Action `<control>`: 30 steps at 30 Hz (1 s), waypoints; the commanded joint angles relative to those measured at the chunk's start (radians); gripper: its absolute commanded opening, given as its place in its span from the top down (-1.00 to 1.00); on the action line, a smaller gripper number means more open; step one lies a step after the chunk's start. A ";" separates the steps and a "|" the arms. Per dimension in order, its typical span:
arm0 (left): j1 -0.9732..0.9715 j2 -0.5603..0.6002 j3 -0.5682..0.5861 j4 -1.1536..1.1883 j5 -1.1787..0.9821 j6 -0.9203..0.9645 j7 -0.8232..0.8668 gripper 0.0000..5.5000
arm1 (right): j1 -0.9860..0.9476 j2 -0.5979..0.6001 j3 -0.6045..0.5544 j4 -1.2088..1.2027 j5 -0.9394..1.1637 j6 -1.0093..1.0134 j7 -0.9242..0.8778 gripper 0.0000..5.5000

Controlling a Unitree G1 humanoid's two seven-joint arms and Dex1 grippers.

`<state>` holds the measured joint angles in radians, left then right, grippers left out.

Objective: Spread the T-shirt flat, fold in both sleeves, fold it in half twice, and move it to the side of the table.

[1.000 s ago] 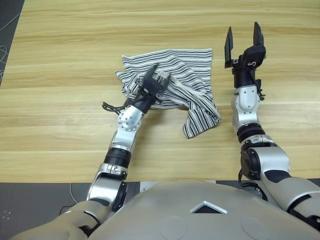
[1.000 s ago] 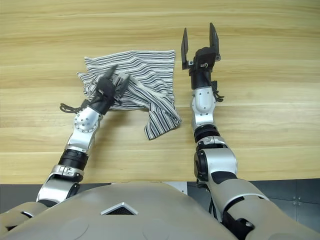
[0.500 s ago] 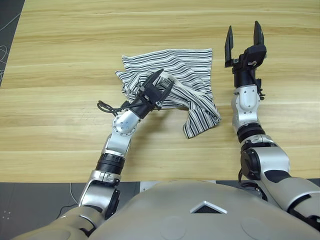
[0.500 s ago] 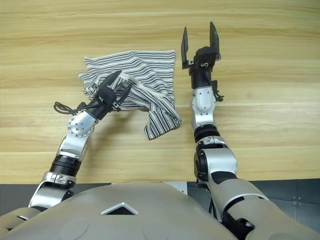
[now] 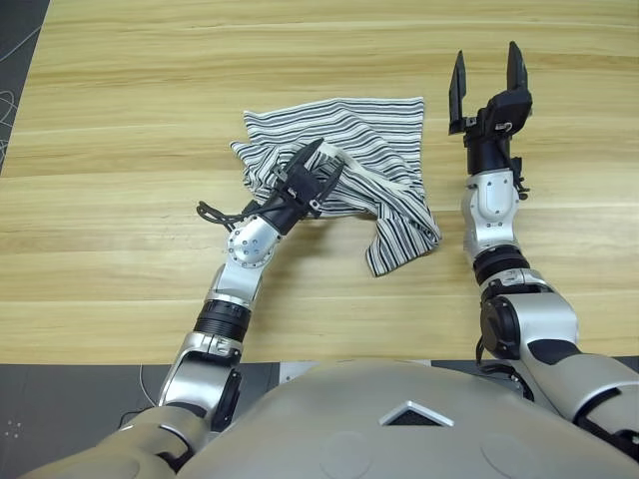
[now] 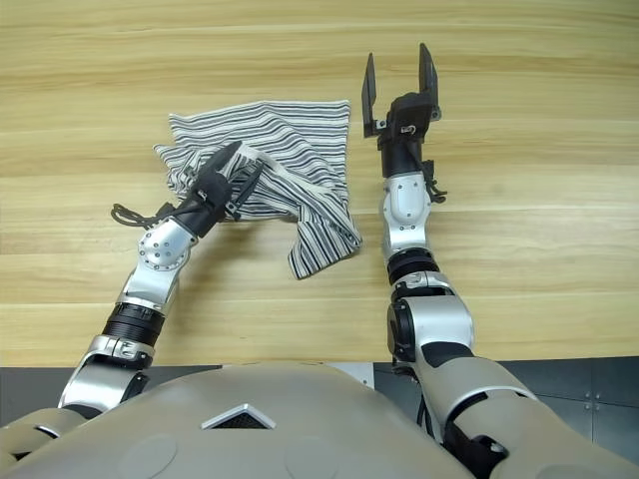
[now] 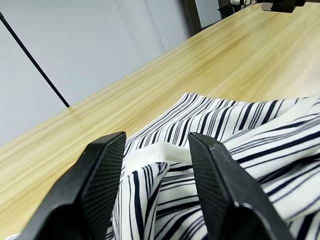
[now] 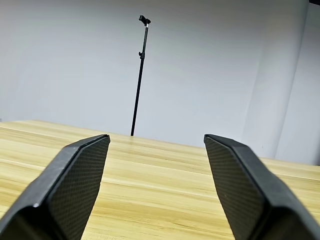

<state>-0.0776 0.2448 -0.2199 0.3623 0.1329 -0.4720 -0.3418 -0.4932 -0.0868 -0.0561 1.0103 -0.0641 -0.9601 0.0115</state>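
Note:
A black-and-white striped T-shirt [image 5: 374,135] lies crumpled on the wooden table [image 5: 120,100], with a twisted flap hanging toward the near side [image 5: 399,239]. My left gripper [image 5: 324,160] sits low over the shirt's left part, open, its fingers straddling a raised fold of white-edged cloth [image 7: 155,160]. My right gripper [image 5: 487,72] is held nearly level just right of the shirt's far right corner, open wide with nothing between its fingers [image 8: 75,185].
Bare wooden tabletop stretches on all sides of the shirt, widest at the right. The table's near edge [image 5: 100,361] runs close to me, with dark floor beyond its left end [image 5: 15,60]. A thin black stand [image 8: 140,75] rises behind the table.
My left arm has swung its elbow outward and the left gripper has shifted slightly right over the shirt, staying open. The right arm and the shirt have kept still.

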 commanded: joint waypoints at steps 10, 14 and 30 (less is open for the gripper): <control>-0.040 0.000 0.011 0.071 0.042 0.048 0.038 0.14 | -0.011 0.004 0.004 0.000 -0.007 -0.006 -0.004 -0.27; -0.041 0.002 0.003 0.070 0.049 0.041 0.043 0.14 | -0.009 0.004 0.004 0.000 -0.009 -0.006 -0.001 -0.27; -0.055 0.007 -0.009 0.115 0.098 0.019 0.068 0.95 | -0.013 0.006 0.007 0.006 -0.017 -0.009 -0.006 -0.27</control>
<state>-0.1153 0.2452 -0.2288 0.4677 0.2208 -0.4438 -0.2818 -0.4932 -0.0866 -0.0547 1.0108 -0.0766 -0.9660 0.0076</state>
